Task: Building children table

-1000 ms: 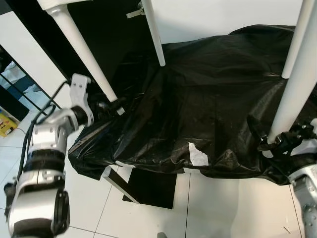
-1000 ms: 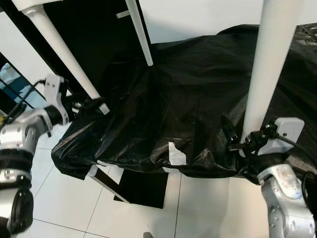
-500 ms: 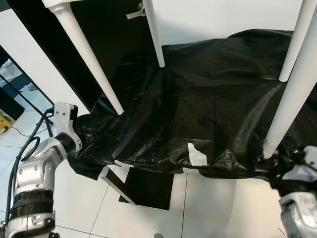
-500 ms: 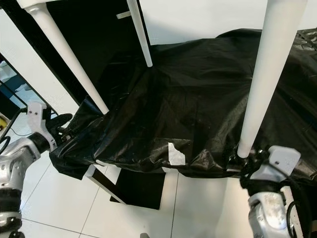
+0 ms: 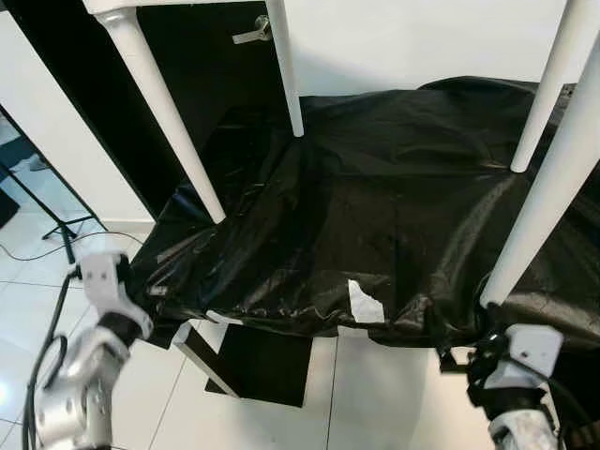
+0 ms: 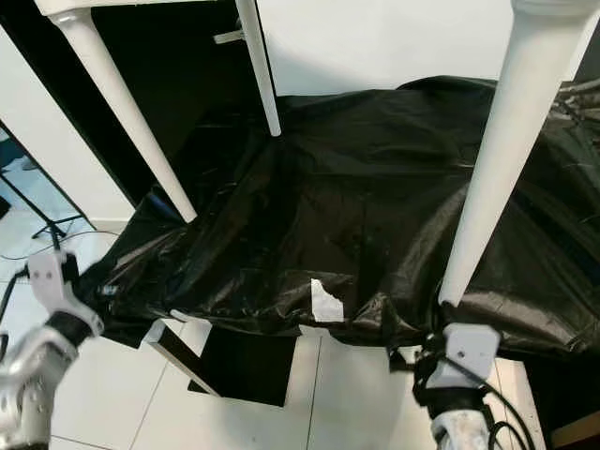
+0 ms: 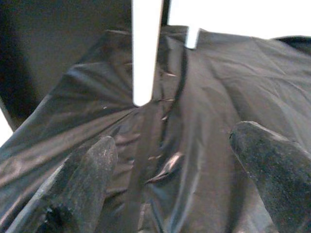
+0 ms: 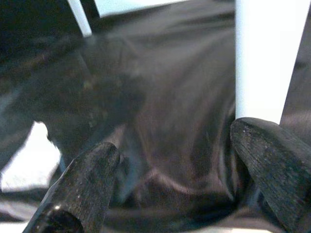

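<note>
Left eye view: white round-legged children's table [image 5: 169, 122] standing on crinkled black plastic sheet [image 5: 375, 216]. Left gripper [image 7: 170, 184] and right gripper [image 8: 170, 179] spread, empty, low beside it. Risk: legs sliding on slick plastic.

Glossy crinkled black plastic sheet [image 5: 394, 216], smooth matt white table legs [image 5: 164, 112], glossy white floor tiles [image 5: 389, 394], rough matt black claw fingers [image 7: 92, 170]

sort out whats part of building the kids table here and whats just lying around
Part of the job:
- four white table legs, e.g. near left leg and near right leg
- left gripper, open
- right gripper, open

Lying about:
- black plastic sheet under the legs
- white scrap on the sheet's front edge
- tripod stand on the floor
</note>
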{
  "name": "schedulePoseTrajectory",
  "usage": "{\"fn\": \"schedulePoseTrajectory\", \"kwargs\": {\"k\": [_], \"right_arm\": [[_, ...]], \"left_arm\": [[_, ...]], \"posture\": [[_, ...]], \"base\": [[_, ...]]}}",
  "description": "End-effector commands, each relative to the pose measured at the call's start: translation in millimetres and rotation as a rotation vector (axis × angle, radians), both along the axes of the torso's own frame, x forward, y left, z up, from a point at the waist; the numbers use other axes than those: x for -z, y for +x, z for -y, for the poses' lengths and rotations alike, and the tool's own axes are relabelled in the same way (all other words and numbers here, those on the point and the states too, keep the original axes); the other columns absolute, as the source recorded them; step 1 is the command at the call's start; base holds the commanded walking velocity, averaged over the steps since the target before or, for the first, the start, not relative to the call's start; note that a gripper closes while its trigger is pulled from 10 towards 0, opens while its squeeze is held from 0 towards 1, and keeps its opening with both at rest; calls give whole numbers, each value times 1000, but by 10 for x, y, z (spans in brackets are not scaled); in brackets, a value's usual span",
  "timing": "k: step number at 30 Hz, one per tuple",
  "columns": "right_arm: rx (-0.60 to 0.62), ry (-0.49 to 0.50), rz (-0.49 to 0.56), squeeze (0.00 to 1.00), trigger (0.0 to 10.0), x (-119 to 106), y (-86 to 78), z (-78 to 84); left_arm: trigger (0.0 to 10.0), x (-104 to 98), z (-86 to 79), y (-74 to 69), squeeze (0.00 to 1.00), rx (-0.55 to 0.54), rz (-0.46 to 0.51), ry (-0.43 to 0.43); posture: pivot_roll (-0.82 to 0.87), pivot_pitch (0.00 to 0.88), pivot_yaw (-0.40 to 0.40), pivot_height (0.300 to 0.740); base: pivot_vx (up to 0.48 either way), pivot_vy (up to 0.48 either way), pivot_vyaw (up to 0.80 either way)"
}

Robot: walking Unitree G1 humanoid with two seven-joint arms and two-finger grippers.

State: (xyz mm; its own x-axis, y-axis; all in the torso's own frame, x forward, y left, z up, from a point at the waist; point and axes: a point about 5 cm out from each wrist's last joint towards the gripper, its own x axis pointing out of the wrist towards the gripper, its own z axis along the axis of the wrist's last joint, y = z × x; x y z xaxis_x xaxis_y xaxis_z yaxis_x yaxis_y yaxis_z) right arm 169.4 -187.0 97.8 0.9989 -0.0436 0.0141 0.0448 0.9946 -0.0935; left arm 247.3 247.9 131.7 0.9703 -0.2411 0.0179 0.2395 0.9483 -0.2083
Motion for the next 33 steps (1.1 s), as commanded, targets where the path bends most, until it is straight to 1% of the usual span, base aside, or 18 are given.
{"fn": "schedulePoseTrajectory", "kwargs": {"k": [1,2,3,5,6,8,13,14,20,21,22,23,25,26,27,31,32,33], "right_arm": [[0,-10,-16,0,10000,72,-18,10],[1,-17,-19,0,10000,87,-20,16],[2,-20,-22,0,10000,105,-19,21],[-10,-27,-26,0,10000,126,-16,15],[-10,-27,-26,0,10000,126,-16,15],[-36,-32,-35,0,10000,158,-17,-1],[-111,-47,-73,0,10000,296,-18,-18],[-119,-48,-82,0,10000,320,-17,-18],[-119,-48,-82,0,10000,320,-17,-18],[-127,-47,-89,0,10000,350,-16,-19],[-127,-47,-89,0,10000,350,-16,-19],[-153,-71,-103,0,10000,409,-27,-36],[-177,-85,-132,0,10000,499,-51,-51],[-179,-85,-142,0,10000,525,-62,-51],[-179,-85,-142,0,10000,525,-62,-51],[-151,-103,-186,0,10000,661,-197,1],[-151,-103,-186,0,10000,661,-197,1],[-137,-102,-201,0,10000,695,-241,25]], "left_arm": [[10000,-26,-167,-68,0,-183,12,20],[10000,-22,-180,-91,0,-208,20,26],[10000,-20,-208,-134,0,-261,36,59],[10000,-3,-226,-216,0,-314,50,98],[10000,-3,-226,-216,0,-314,50,98],[10000,32,-183,-325,0,-312,51,131],[10000,191,-61,-563,0,-305,10,102],[10000,219,-39,-589,0,-295,3,100],[10000,219,-39,-589,0,-295,3,100],[10000,262,-3,-625,0,-284,-9,105],[10000,262,-3,-625,0,-284,-9,105],[10000,384,78,-677,0,-232,-47,113],[10000,559,183,-746,0,-156,-103,126],[10000,602,207,-761,0,-137,-116,126],[10000,602,207,-761,0,-137,-116,126],[10000,803,293,-817,0,-3,-167,218],[10000,803,293,-817,0,-3,-167,218],[10000,861,306,-836,0,26,-188,228]], "posture": [[37,0,95,740],[37,0,95,740],[43,0,85,740],[47,0,75,740],[47,0,75,740],[54,0,67,740],[87,0,34,740],[90,0,32,740],[90,0,32,740],[92,0,28,740],[92,0,28,740],[105,0,11,740],[101,0,9,740],[101,0,9,740],[101,0,9,740],[79,0,20,740],[79,0,20,740],[76,0,21,740]], "base": [[0,0,0],[0,0,0],[0,0,0],[0,0,0],[0,0,0],[0,0,0],[0,0,0],[0,0,0],[0,0,0],[0,0,0],[0,0,0],[0,0,0],[0,0,0],[0,0,0],[0,0,0],[0,0,0],[0,0,0],[0,0,0]]}}
